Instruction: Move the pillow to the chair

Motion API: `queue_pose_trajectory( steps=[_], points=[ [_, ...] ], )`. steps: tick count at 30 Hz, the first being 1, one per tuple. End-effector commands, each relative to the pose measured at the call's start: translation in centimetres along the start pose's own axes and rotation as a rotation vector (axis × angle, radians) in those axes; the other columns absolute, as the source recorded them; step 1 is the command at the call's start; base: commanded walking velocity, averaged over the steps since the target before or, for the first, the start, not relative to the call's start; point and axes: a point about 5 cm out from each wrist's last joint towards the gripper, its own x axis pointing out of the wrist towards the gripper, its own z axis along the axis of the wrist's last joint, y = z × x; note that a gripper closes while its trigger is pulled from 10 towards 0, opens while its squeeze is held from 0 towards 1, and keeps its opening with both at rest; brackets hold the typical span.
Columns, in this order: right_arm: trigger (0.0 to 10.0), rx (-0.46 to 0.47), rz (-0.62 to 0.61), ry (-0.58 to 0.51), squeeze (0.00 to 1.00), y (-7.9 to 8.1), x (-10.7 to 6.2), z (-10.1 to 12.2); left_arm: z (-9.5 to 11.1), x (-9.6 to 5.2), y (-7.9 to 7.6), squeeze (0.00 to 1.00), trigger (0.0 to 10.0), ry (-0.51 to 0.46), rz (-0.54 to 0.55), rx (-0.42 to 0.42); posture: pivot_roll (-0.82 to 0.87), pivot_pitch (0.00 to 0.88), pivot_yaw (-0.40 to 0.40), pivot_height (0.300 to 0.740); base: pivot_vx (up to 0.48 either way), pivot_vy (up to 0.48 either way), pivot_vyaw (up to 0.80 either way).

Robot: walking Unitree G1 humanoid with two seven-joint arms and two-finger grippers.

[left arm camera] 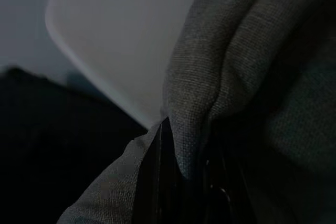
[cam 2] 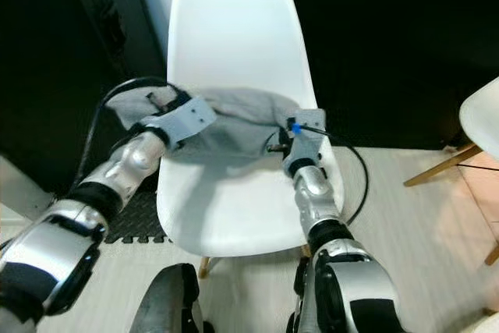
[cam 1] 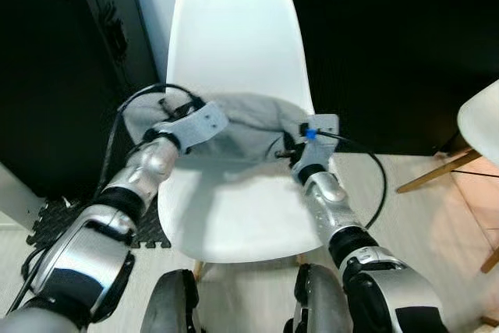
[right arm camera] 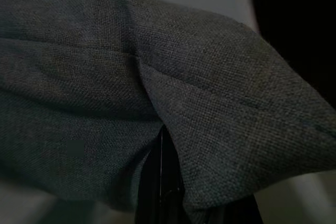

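A grey fabric pillow (cam 1: 249, 118) is held up over the seat of a white plastic chair (cam 1: 234, 29), in front of its backrest. My left gripper (cam 1: 168, 111) is shut on the pillow's left end, which hangs past the chair's left edge. My right gripper (cam 1: 292, 146) is shut on the pillow's right end, near the seat's right rim. In the left wrist view the grey cloth (left arm camera: 252, 77) is pinched between black fingers (left arm camera: 157, 182), with the white chair shell behind. In the right wrist view folds of the pillow (right arm camera: 157, 51) cover a black finger (right arm camera: 157, 192).
A black cabinet (cam 1: 54, 60) stands close to the chair's left side, with a black foam mat (cam 1: 54, 220) at its foot. A dark panel (cam 1: 390, 37) is behind on the right. A second white chair (cam 1: 483, 126) with wooden legs stands at the far right on pale flooring.
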Motion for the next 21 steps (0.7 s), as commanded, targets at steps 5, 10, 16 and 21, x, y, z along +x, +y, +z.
queue_pose_trajectory(
  steps=[5, 10, 16, 21],
  points=[
    [10.0, -0.006, -0.172, -0.073, 0.00, -2.9, -0.4, 0.8, 2.7, 1.0, 0.5, 0.00, 10.0, -0.136, 0.080, 0.098, 0.04, 0.237, -0.010, 0.560, 0.000, 0.000, 0.00],
    [10.0, -0.024, -0.232, -0.107, 0.00, -3.9, -0.7, 1.1, 4.4, 1.2, 0.2, 0.00, 10.0, -0.234, 0.137, 0.138, 0.04, 0.235, -0.002, 0.560, 0.000, 0.000, 0.00],
    [10.0, -0.099, -0.118, 0.042, 0.00, -3.1, -1.7, -1.8, 2.4, -0.9, -4.8, 0.00, 10.0, -0.162, -0.146, 0.145, 0.04, 0.229, -0.001, 0.560, 0.000, 0.000, 0.00],
    [10.0, -0.163, -0.071, 0.124, 0.00, -3.0, -2.6, -3.6, 0.8, -2.9, -7.5, 0.00, 10.0, -0.130, -0.302, 0.136, 0.05, 0.228, -0.007, 0.560, 0.000, 0.000, 0.00]
  ],
)
